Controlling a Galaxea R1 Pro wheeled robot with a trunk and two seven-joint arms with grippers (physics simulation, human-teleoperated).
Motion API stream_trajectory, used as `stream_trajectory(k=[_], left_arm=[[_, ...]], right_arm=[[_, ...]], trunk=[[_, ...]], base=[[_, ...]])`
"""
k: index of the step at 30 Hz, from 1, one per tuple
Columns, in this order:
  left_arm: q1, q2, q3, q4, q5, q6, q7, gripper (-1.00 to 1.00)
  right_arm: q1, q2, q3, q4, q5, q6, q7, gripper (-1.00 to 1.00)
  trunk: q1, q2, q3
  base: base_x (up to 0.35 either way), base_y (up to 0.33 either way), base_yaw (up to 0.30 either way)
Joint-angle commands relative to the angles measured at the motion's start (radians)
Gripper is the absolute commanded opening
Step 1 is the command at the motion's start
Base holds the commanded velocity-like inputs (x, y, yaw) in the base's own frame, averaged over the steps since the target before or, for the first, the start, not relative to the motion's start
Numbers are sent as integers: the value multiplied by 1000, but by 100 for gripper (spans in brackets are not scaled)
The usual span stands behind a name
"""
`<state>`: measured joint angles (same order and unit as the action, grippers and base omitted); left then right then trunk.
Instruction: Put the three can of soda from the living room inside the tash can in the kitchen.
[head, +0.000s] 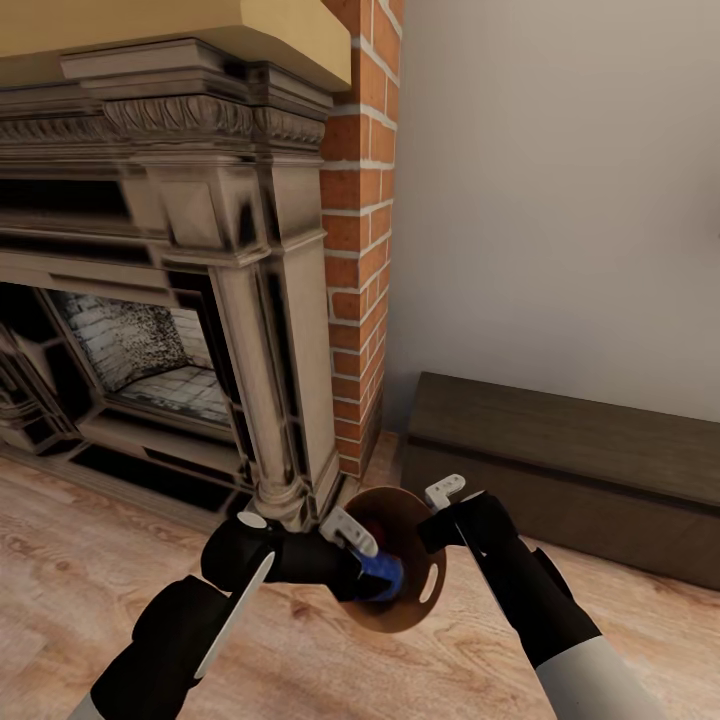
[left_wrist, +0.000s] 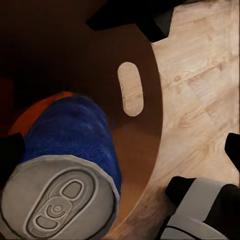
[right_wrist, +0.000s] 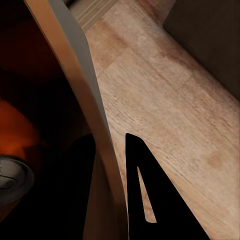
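The tash can hangs tilted above the wood floor, its brown-orange inside facing me. My right gripper is shut on its rim, with the wall between the two dark fingers. My left gripper reaches into the bin, open over the blue can of soda. From the left wrist, the blue can shows its silver top, with an orange can behind it and an oval handle slot in the wall. An orange can lies inside the bin.
A carved stone fireplace stands close ahead on the left, with a brick column beside it. A low dark wooden bench runs along the plain wall on the right. Wood floor lies below my arms.
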<state>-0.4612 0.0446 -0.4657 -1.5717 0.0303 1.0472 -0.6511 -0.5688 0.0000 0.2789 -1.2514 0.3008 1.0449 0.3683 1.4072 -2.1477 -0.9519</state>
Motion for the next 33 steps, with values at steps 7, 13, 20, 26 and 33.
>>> stream_trajectory(k=[7, 13, 20, 26, 33], left_arm=[[1, 6, 39, -4, 0, 0, -78, 100], [1, 63, 153, -4, 0, 0, -178, 100], [1, 142, 284, -4, 0, -6, -311, 100], [1, 206, 465, -2, -5, -46, -498, 100], [7, 237, 551, 27, -15, -128, -545, 100]], right_arm=[[0, -1, -2, 0, -20, 2, 3, -100], [0, -2, -2, 0, -20, 2, 3, -100], [0, -2, -2, 1, -20, 2, 2, -100], [0, -5, -5, 13, -21, 2, 3, -100], [0, -14, -12, 16, -22, 2, 5, -100]], trunk=[[0, 0, 0], [0, 0, 0], [0, 0, 0], [0, 0, 0], [0, 0, 0]], base=[[0, 0, 0], [0, 0, 0], [0, 0, 0], [0, 0, 0], [0, 0, 0]])
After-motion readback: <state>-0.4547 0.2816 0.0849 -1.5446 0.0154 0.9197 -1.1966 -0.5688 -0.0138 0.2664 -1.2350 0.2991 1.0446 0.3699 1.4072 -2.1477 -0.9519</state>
